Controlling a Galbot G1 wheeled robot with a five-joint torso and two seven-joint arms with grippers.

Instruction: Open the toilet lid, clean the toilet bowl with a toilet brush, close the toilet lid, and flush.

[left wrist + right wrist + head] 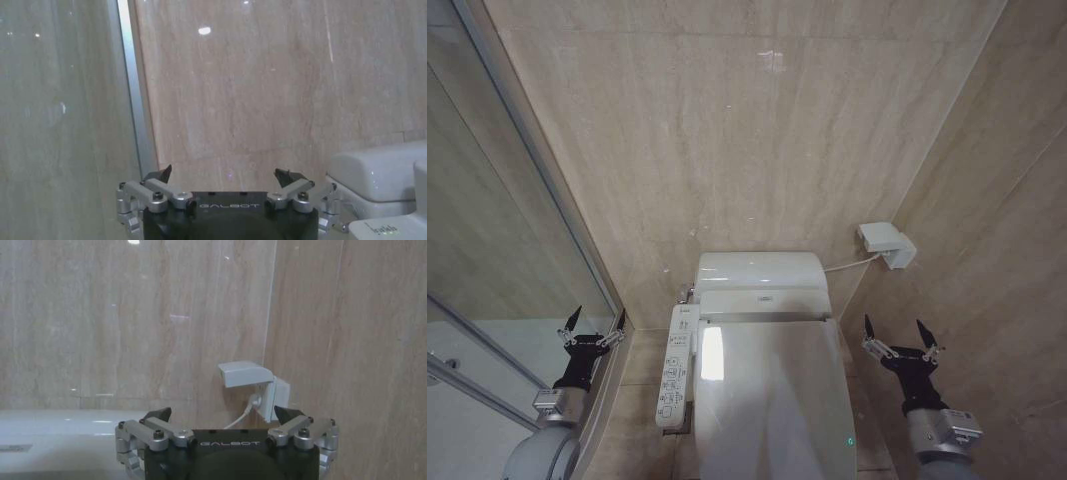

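Note:
The glossy white toilet lid (772,400) lies shut, and the toilet bowl beneath it is hidden. A long white button panel (675,375) runs along the toilet's left side. My left gripper (595,322) hangs open left of the panel, beside the glass partition, holding nothing. To the right of the lid, near the side wall, my right gripper (895,332) also stands open and empty. Both are apart from the toilet. Each wrist view shows its own spread fingers: the left gripper (227,176) and the right gripper (223,415). The toilet brush is out of view.
The white cistern (762,272) stands against the beige tiled back wall. A white socket box (887,243) with a cable is on the right wall. A glass partition with a metal frame (537,170) closes off the left side. The gaps on both sides of the toilet are narrow.

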